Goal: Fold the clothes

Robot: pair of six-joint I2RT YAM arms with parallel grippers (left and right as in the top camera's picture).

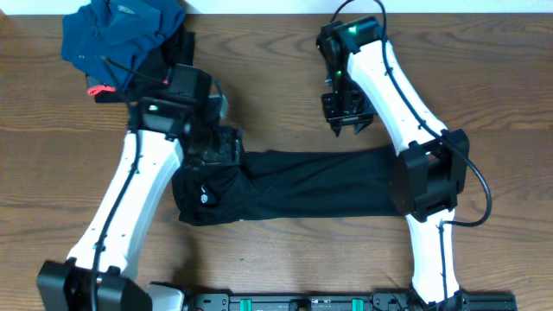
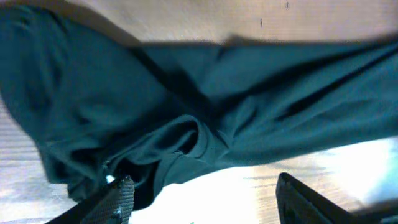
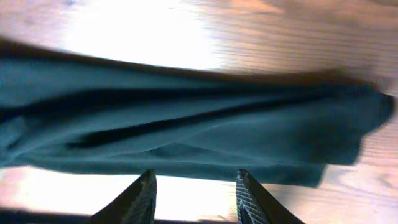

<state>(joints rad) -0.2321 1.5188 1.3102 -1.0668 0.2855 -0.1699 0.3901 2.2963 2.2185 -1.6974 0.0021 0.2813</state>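
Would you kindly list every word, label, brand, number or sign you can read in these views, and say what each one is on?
No text is readable in any view.
On the black garment, a small white mark: too small to read.
Beside the dark blue garment, a red-pink tag: blurred, nothing legible.
Both wrist views: no lettering visible on the cloth.

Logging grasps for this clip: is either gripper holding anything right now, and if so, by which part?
Nothing is held. The left gripper and the right gripper both stand open at the edge of the black garment, with no cloth between their fingers.
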